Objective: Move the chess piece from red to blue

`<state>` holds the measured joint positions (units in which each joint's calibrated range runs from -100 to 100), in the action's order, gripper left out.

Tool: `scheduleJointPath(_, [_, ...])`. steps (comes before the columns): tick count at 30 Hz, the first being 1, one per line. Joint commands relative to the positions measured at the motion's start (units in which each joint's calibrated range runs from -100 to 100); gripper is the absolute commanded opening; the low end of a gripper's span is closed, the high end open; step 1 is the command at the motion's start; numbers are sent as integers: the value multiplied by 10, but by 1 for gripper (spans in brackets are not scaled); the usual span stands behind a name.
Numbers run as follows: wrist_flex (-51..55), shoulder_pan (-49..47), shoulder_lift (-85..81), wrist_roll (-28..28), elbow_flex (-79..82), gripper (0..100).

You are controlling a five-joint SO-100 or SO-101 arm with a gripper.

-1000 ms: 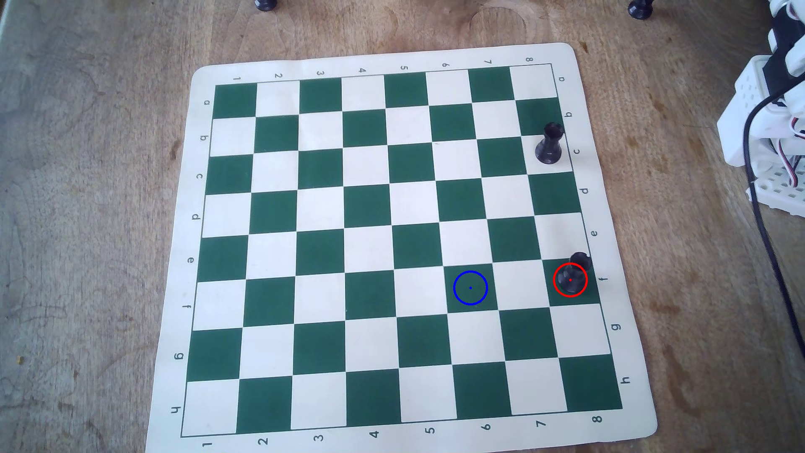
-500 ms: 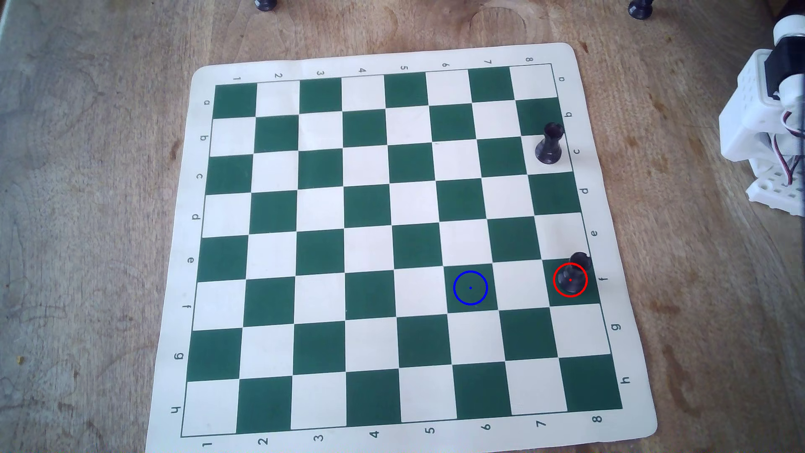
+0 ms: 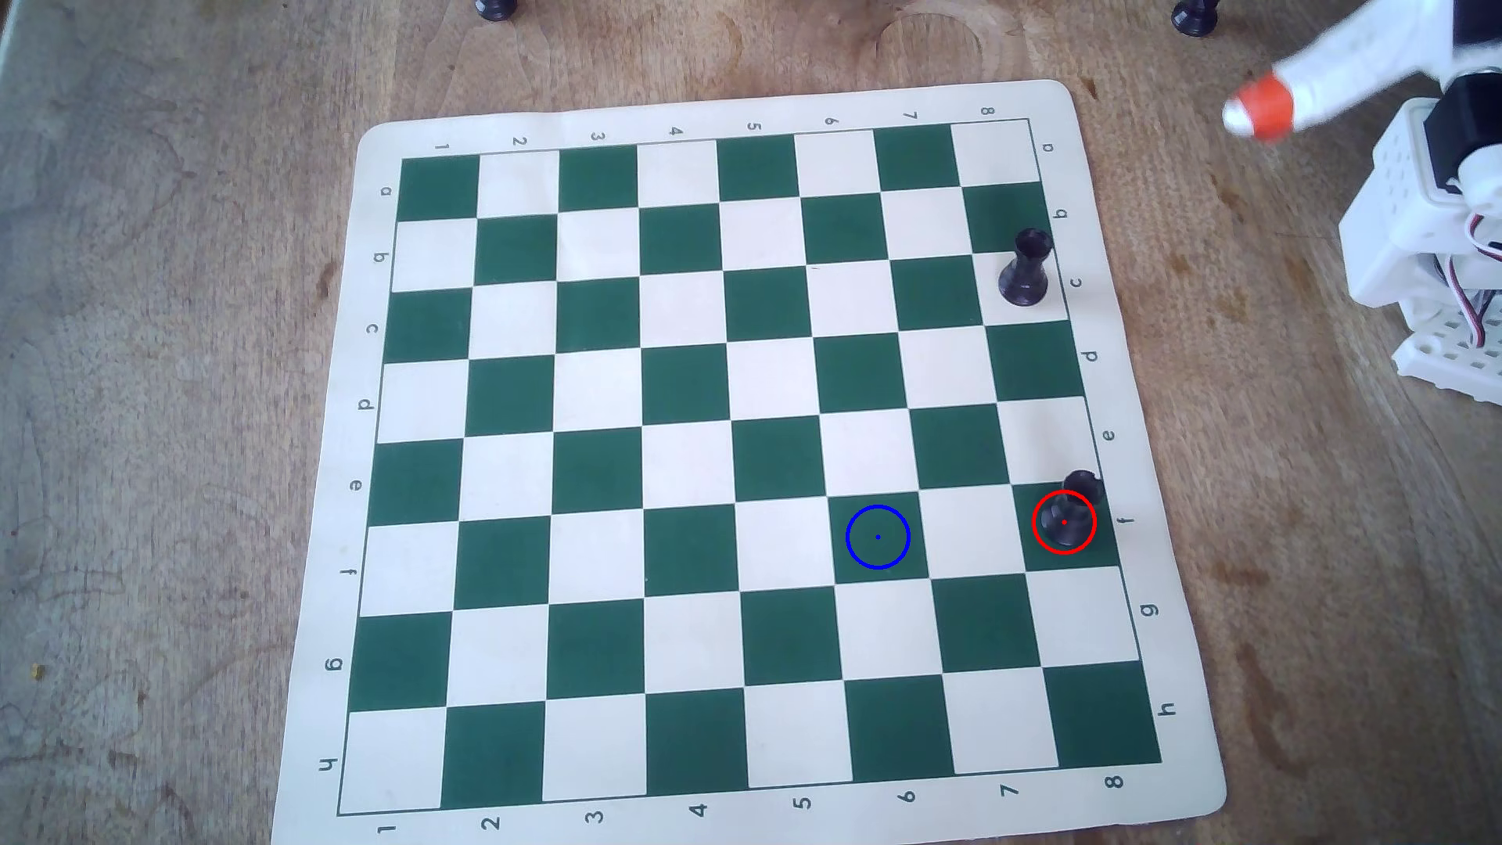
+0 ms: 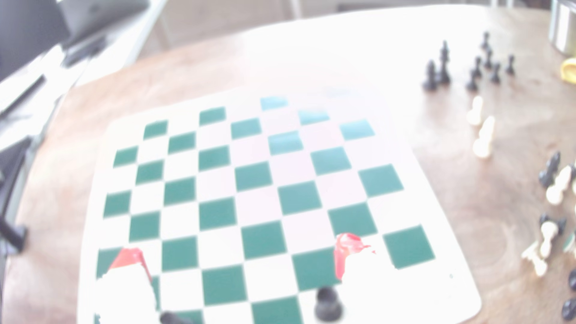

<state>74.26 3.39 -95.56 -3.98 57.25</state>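
In the overhead view a black rook [image 3: 1065, 520] stands inside the red ring [image 3: 1034, 532] on green square f8, at the board's right edge. The blue ring [image 3: 848, 543] lies empty on green square f6, two squares to the left. A second, identical rook [image 3: 1026, 268] stands on c8. My gripper [image 3: 1258, 110] hovers off the board past its top right corner, far from both rooks. In the wrist view the gripper [image 4: 240, 254] is open and empty, its orange-red fingertips [image 4: 346, 249] wide apart. Two blurred black pieces [image 4: 327, 303] show at that view's bottom edge.
The green and cream chessboard mat [image 3: 325, 487] lies on a wooden table. The arm's white base [image 3: 1430, 244] stands right of the board. Several spare black and white pieces [image 4: 483, 137] stand on the table at the right of the wrist view; two black pieces [image 3: 1195, 16] show at the overhead view's top edge.
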Motion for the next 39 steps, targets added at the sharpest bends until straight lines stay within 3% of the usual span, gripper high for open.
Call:
scheduleJointPath(1, [18,-48,1,-4,-7,31])
scheduleJointPath(8, [12,-84,-1,-17,84,32])
scheduleJointPath(17, [-22,-177,175,-33,108,30])
scheduleJointPath(19, [-72,-195,255,-38,121,26])
scheduleJointPath(27, [-262,-224,390,-59,206,27])
scheduleJointPath(39, [-391,-280,446,-100,213,25])
